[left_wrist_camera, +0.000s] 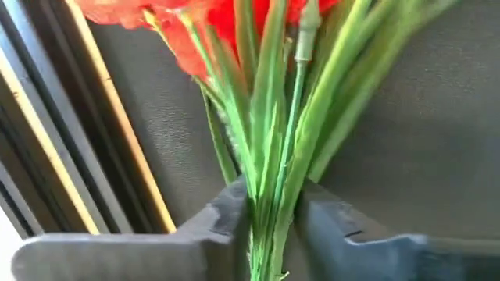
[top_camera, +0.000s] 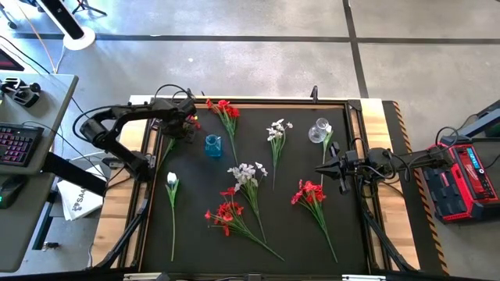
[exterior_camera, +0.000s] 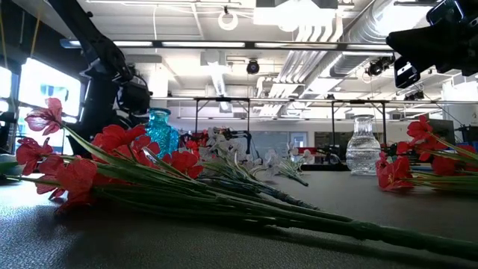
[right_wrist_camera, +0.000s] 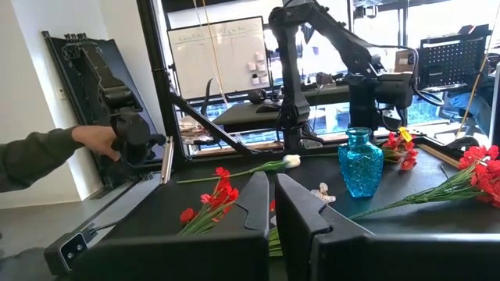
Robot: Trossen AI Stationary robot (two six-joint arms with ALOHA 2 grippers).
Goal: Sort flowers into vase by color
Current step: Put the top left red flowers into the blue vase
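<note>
My left gripper (top_camera: 185, 127) is at the mat's far left corner, pointing steeply down, shut on a red flower (top_camera: 192, 121) whose green stem (top_camera: 166, 148) trails toward the near side. A blue vase (top_camera: 212, 145) stands just right of it, and a clear vase (top_camera: 319, 130) stands at the far right. More red flowers (top_camera: 226, 212) and white flowers (top_camera: 247, 173) lie flat on the black mat (top_camera: 195, 234). My right gripper (top_camera: 324, 168) hovers slightly open at the mat's right side, holding nothing. My left gripper pinches a bundle of the red flower's green stems and leaves (left_wrist_camera: 269, 176) between its two fingers (left_wrist_camera: 226, 215), a short way below the red blossoms (left_wrist_camera: 195, 31). The fingers come from above, slanting down, and lie across the stems. Whether the flower is off the mat cannot be told.
A wooden frame (top_camera: 117, 195) rims the mat. A red device (top_camera: 461, 179) sits off the right edge, and a desk with a keyboard (top_camera: 16, 144) stands to the left. Beyond the table, a person's hand (right_wrist_camera: 94, 140) grips a controller.
</note>
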